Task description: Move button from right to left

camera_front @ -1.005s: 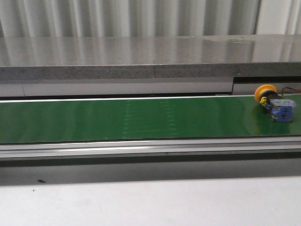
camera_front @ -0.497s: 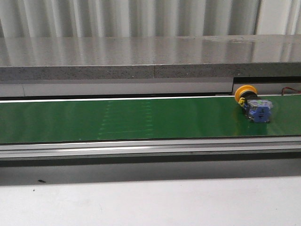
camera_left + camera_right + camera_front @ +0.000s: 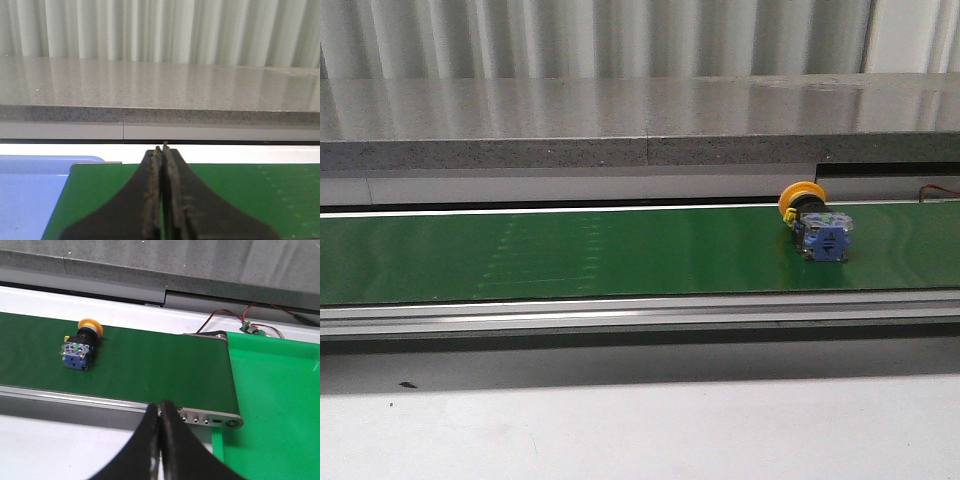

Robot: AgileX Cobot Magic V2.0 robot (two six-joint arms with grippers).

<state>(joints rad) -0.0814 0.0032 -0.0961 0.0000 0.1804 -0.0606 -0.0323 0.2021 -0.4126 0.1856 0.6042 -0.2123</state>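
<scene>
**Button riding left on belt, both grippers shut and idle**

The button (image 3: 815, 223) lies on its side on the green belt (image 3: 570, 255), toward the right end, close to the belt's far edge. Yellow head points to the far edge, blue-grey block toward the near edge. Nothing touches it. Open belt on both sides of it, a long bare stretch to its left. Near edge of the belt is bounded by a metal rail (image 3: 620, 315); behind the far edge sits a grey stone ledge (image 3: 620, 120).

In the right wrist view the button (image 3: 80, 344) is well apart from the right gripper (image 3: 160, 415), whose fingers are pressed together with nothing between them, over the near rail by the belt's right end. A bright green tray (image 3: 275, 405) sits just past that end.

Left gripper (image 3: 162, 155) fingers also pressed together, empty, over the belt's left end, beside a blue tray (image 3: 30, 190).

Versus half a second ago: button has shifted left along the belt, same pose; a second ago it was near the right edge of the front view.
</scene>
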